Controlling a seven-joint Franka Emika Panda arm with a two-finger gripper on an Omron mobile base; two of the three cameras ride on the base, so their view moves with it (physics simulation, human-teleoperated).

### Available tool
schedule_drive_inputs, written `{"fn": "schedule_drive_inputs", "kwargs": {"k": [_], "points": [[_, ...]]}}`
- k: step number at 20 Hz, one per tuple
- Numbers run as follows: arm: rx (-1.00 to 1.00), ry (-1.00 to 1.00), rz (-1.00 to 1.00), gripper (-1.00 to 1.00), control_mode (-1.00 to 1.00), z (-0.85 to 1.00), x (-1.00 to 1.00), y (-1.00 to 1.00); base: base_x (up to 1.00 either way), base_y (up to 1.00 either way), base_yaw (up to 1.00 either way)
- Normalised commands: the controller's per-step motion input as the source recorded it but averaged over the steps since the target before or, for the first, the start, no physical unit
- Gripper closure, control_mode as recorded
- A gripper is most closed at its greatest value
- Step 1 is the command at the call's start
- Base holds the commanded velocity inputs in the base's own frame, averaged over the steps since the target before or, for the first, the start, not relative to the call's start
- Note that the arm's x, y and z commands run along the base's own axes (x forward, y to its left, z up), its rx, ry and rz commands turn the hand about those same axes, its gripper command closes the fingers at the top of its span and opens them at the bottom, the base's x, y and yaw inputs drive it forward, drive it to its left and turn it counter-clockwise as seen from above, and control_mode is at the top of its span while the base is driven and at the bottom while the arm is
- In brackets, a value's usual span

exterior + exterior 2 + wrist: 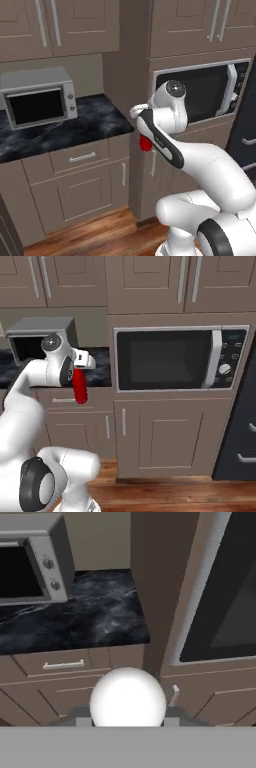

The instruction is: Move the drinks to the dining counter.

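A slim red bottle [80, 387], one of the drinks, hangs in the air in front of the cabinet column, held at its upper end by my gripper [77, 373]. In the left base view my forearm covers most of the bottle [145, 144], leaving a small red patch. In the hand view the bottle's round white top [127, 697] sits between the fingers at the bottom. The dining counter is out of view.
A grey countertop oven [39, 96] stands on the black marble top [95, 122] over brown drawer cabinets [82, 157]. A built-in microwave [177, 358] sits in the tall cabinet to the right. Wall cabinets [150, 281] hang above, and a dark appliance [245, 426] stands far right.
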Motion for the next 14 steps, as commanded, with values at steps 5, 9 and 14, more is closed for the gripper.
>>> {"fn": "schedule_drive_inputs", "kwargs": {"k": [5,9,14], "points": [[0.00,0.00,0.00,1.00,1.00,0.00,0.00,0.00,-0.95,-0.13,-0.59],[0.00,0.00,0.00,1.00,1.00,0.00,0.00,0.00,-0.66,0.00,-0.87],[0.00,0.00,0.00,1.00,1.00,0.00,0.00,0.00,-0.44,0.00,-0.95]]}}
